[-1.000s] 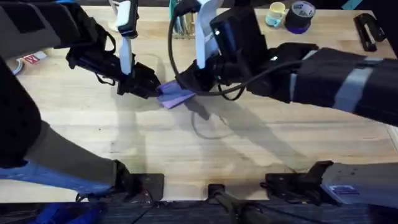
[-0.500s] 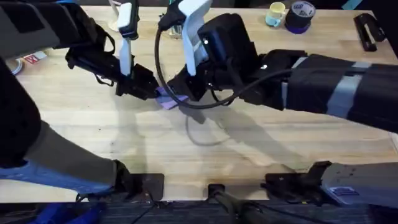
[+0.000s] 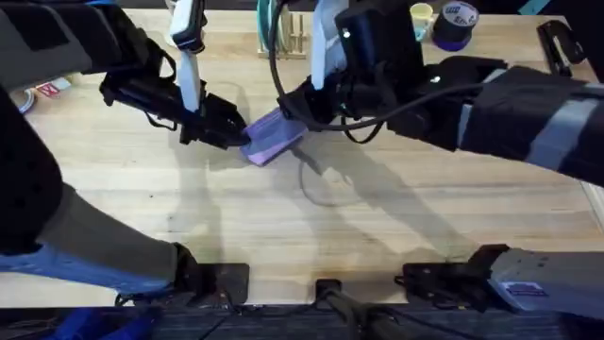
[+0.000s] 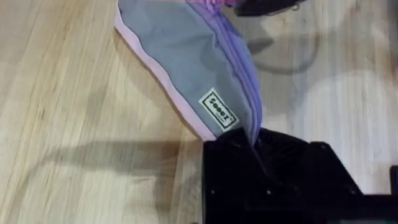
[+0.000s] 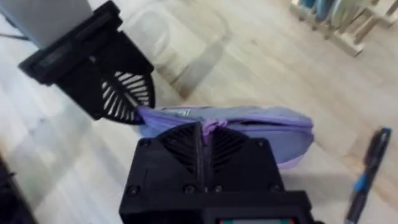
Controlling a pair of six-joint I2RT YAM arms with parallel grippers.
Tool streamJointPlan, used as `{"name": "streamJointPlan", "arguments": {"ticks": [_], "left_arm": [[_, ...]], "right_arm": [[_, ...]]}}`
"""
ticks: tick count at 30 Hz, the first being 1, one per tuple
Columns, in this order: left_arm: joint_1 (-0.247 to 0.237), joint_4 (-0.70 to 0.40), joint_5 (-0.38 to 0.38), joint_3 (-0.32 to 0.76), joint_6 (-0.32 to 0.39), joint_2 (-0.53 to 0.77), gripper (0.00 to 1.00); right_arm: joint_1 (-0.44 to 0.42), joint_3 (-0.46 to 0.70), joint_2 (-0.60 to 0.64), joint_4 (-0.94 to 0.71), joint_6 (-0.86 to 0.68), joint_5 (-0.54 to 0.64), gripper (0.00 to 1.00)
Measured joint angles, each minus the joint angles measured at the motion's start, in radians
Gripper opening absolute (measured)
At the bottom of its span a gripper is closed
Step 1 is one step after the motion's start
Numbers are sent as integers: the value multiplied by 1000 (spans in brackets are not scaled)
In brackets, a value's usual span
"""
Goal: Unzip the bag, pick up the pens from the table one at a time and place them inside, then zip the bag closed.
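Bag (image 3: 272, 140) gripped at one end and by its zipper's pull cord by two claws above the wooden surface (image 3: 142, 198).
One end is clamped by the closed left claw (image 3: 238, 137). The zipper's pull cord is pinched by the closed right claw (image 5: 204, 132). A dark and blue pen (image 5: 369, 174) is seen lying beside the bag.

Bag (image 4: 186, 68): soft matt cloth, grey-lavender panel edged in paler pink piping, a small woven label sewn on near one end; fabric creases where it is pinched. Table (image 3: 283, 236): pale wood planks with visible grain, smooth satin finish with faint sheen. Left gripper (image 4: 258, 152) and right gripper (image 5: 203, 134): matt black moulded plastic. Pen (image 5: 367, 174) beside the bag: glossy dark and blue plastic.
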Motion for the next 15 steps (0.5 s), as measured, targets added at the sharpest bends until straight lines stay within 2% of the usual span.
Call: {"name": "streamJointPlan", "arguments": {"ticks": [6, 15], "left_arm": [[0, 0, -1, 0, 0, 0, 43], [9, 1, -52, 0, 1, 0, 43]], "right_arm": [[18, 4, -4, -54, 11, -42, 30], [134, 4, -4, -50, -14, -20, 30]]}}
